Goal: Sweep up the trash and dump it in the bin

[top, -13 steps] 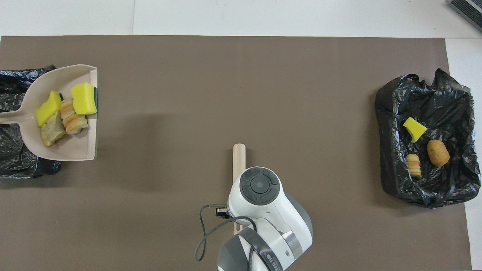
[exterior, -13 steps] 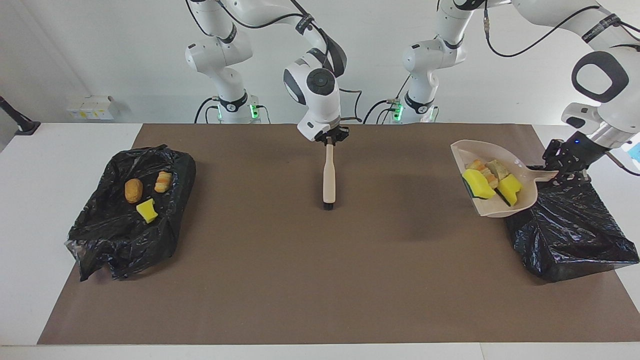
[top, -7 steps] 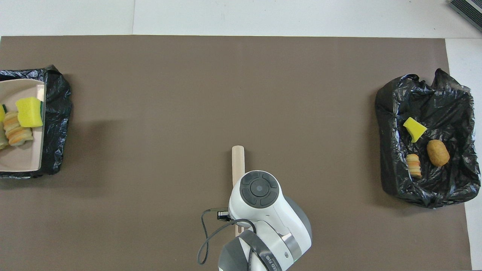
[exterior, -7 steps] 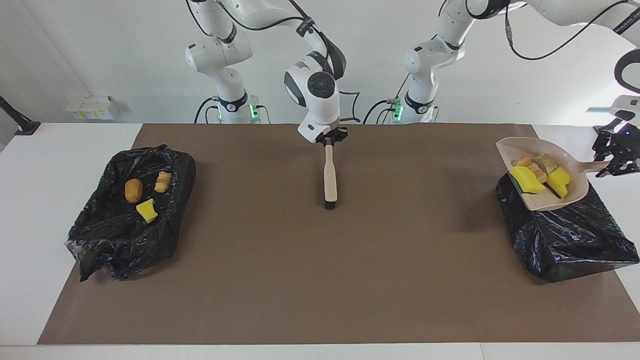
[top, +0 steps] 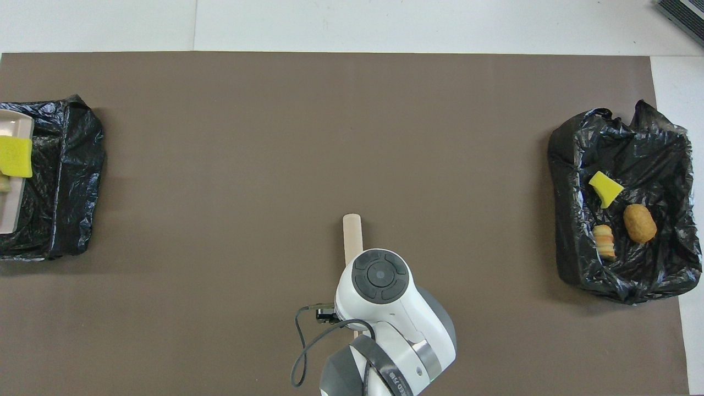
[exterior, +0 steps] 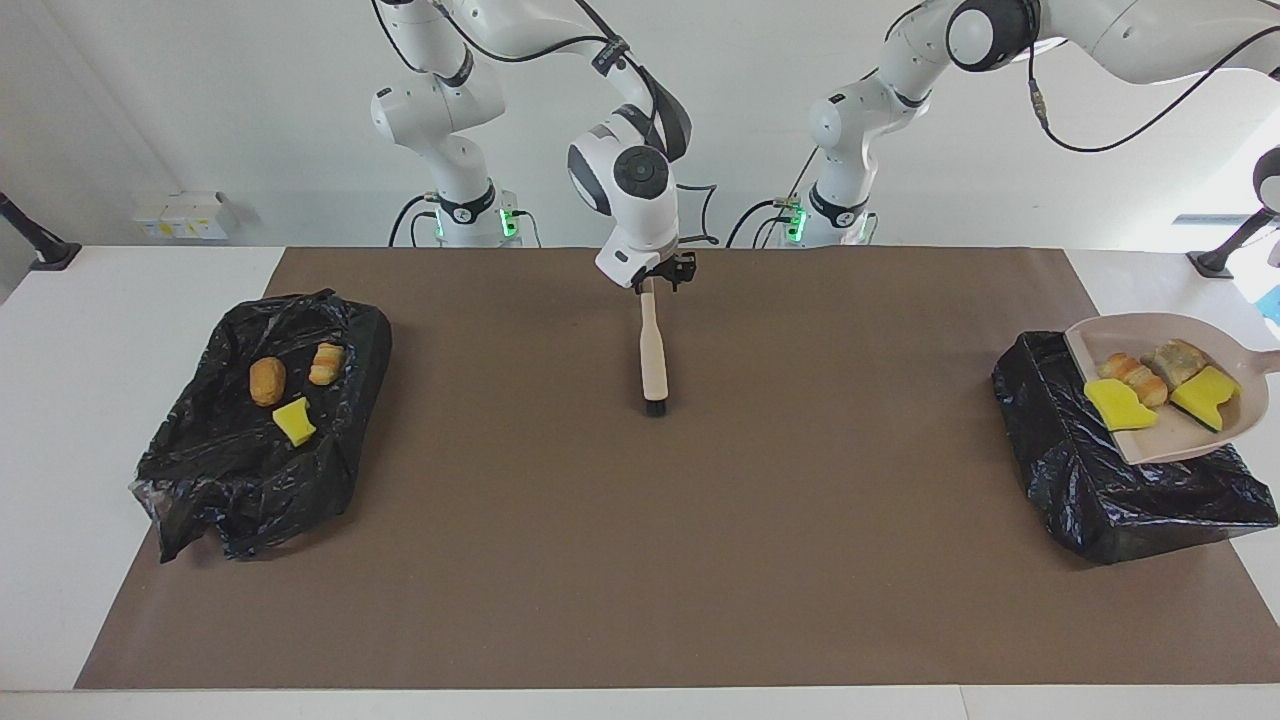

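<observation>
The beige dustpan (exterior: 1165, 440) hangs over the black-lined bin (exterior: 1100, 490) at the left arm's end of the table. It carries trash: a yellow sponge (exterior: 1120, 405), a bread piece (exterior: 1133, 372), a tan chunk (exterior: 1175, 358) and a green-and-yellow sponge (exterior: 1205, 393). Its handle runs out of the picture, where my left gripper holds it, unseen. In the overhead view only the dustpan's edge (top: 8, 214) and one sponge (top: 15, 157) show, above the bin (top: 60, 181). My right gripper (exterior: 662, 276) is at the handle end of the beige brush (exterior: 653, 350), which lies mid-table.
A crumpled black bag (exterior: 200, 470) lies at the right arm's end of the table. On it are a brown bread chunk (exterior: 267, 380), a striped piece (exterior: 326, 362) and a yellow sponge (exterior: 294, 420). A brown mat (exterior: 640, 560) covers the table.
The left arm carried the loaded dustpan sideways until it hung over the bin, and its gripper passed out of the picture. The brush's handle end shifted slightly under the right gripper.
</observation>
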